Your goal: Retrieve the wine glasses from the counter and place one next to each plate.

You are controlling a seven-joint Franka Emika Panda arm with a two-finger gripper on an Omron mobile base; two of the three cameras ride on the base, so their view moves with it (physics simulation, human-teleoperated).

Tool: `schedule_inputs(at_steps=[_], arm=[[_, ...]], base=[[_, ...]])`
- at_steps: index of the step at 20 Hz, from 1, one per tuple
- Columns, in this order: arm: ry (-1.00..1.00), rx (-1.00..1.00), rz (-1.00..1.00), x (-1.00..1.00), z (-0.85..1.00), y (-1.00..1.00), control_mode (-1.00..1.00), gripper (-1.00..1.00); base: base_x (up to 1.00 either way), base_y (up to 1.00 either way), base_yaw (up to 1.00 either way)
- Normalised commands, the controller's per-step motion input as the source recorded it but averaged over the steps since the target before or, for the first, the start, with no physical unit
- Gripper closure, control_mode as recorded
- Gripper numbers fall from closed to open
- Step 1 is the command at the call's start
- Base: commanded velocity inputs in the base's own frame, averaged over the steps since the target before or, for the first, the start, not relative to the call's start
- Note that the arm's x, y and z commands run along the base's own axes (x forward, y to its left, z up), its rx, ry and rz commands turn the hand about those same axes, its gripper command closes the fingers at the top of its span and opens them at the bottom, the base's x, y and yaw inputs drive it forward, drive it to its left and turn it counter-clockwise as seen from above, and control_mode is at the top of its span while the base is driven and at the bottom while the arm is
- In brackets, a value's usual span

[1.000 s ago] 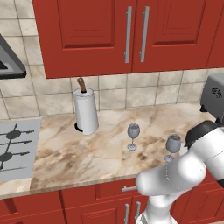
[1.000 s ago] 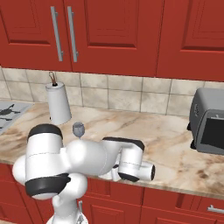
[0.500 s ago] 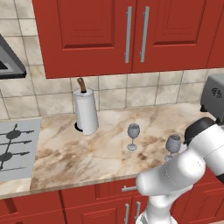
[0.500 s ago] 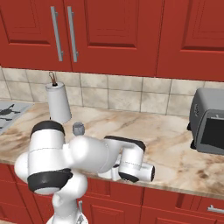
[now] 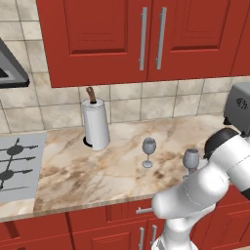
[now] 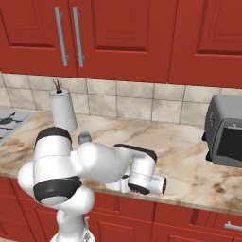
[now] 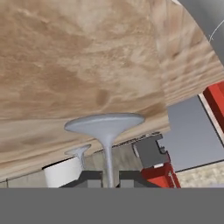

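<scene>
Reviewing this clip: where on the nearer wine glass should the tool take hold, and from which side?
The thin stem of the nearer wine glass, approached level from the counter's front edge. It stands upright; the rounded bowl and foot flare wide. The tool already flanks the stem.

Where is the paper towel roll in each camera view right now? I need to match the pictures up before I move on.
Left base view: paper towel roll stands left of centre on the counter, against the tiled wall.
Right base view: it stands at the left, above the arm's dark-banded joint.
Hand view: a white cylinder at bottom left, probably the roll.
Shared landmark: the far wine glass near it.
</scene>
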Motion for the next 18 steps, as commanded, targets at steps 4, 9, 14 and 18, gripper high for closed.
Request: schedule_inputs(at_steps=[4, 9, 14, 18], arm=[[-0.07, 0.02, 0.0, -0.12, 0.26, -0.02, -1.0, 1.0], [-0.26, 0.05, -0.01, -0.41, 0.82, -0.14, -1.0, 1.0], [-0.21, 0.07, 0.0, -0.43, 1.0, -0.01, -1.0, 1.0], [-0.13, 0.06, 0.0, -0.51, 1.0, -0.09, -1.0, 1.0]], base=[[0.0, 0.0, 0.0], [0.0, 0.0, 0.0], [0.0, 0.0, 0.0], [0.0, 0.0, 0.0]])
